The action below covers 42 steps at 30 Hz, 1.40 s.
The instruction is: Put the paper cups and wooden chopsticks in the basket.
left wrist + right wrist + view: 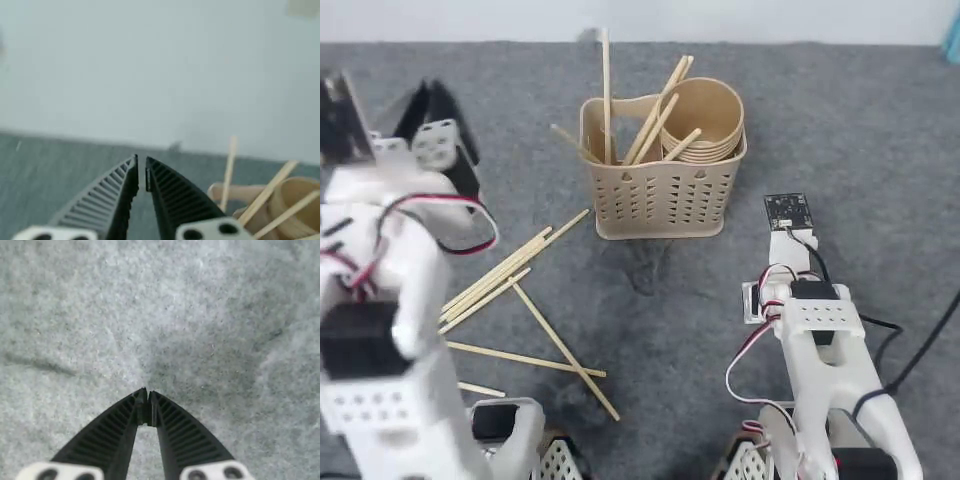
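Closest to the high camera stands the white body of the left arm [380, 330], raised tall at the left side of the table. Its left gripper [141, 166] is held up high and points toward the pale wall [160, 65] at the back, not down at the work; the two black fingers are closed to a thin slit and have hold of nothing. Between this arm and the basket [660, 210], the loose chopsticks [500, 275] lie scattered on the grey mat [860, 120], several in a bundle that points slantwise toward the basket's corner and a few single ones crossing nearer to the arm's base. I judge these to be the part of the task not yet done. The paper cups [705, 112] are stacked one inside another in the right half of the basket, and other chopsticks [653, 112] stand tilted beside them, leaning on the rim because they are longer than the basket is deep. The right arm [825, 340] is at the right side, near the basket, and its right gripper [146, 395] hangs over bare mat with the fingertips pressed together, empty. Since the loose sticks are on the left arm's side, the next pick probably falls to that arm, which must first come down and open
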Each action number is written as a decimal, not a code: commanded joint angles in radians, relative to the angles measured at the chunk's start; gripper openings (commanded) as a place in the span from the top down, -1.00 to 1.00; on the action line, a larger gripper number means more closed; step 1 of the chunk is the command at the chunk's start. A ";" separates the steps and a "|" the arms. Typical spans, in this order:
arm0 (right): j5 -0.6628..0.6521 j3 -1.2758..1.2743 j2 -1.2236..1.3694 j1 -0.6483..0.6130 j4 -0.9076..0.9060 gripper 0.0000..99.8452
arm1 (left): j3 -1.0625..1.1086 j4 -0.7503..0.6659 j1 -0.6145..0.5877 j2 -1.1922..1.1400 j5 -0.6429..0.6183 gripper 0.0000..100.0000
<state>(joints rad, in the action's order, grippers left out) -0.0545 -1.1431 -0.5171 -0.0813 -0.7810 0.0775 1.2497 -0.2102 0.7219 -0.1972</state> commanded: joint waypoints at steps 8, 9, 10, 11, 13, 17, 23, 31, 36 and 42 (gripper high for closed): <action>-0.011 0.003 -0.047 0.012 0.012 0.98 | 0.008 0.196 -0.261 -0.322 -0.115 0.95; -0.011 0.003 -0.047 0.012 0.012 0.98 | 0.027 0.196 -0.269 -0.342 -0.107 0.95; -0.011 0.003 -0.047 0.010 0.012 0.98 | 0.047 0.196 -0.275 -0.358 -0.083 0.95; -0.011 0.003 -0.047 0.010 0.012 0.98 | 0.071 0.193 -0.275 -0.368 -0.040 0.95; -0.011 0.003 -0.047 0.010 0.012 0.98 | 0.127 0.189 -0.273 -0.371 0.051 0.96; -0.011 0.003 -0.047 0.010 0.012 0.98 | 0.232 0.173 -0.255 -0.348 0.219 0.96; -0.009 0.003 -0.047 0.008 0.012 0.98 | 0.449 0.002 -0.181 -0.296 0.535 0.95; -0.009 0.003 -0.047 0.013 0.012 0.98 | 0.783 -0.463 -0.034 -0.288 0.663 0.95; -0.009 0.003 -0.047 0.015 0.012 0.98 | 0.791 -0.489 0.051 -0.290 0.638 0.95; -0.014 0.003 -0.047 0.015 0.012 0.98 | 0.780 -0.535 0.137 -0.327 0.623 0.81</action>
<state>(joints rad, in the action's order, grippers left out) -0.0560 -1.1431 -0.5171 -0.0813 -0.7810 0.8723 0.7649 -0.1089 0.3982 0.4442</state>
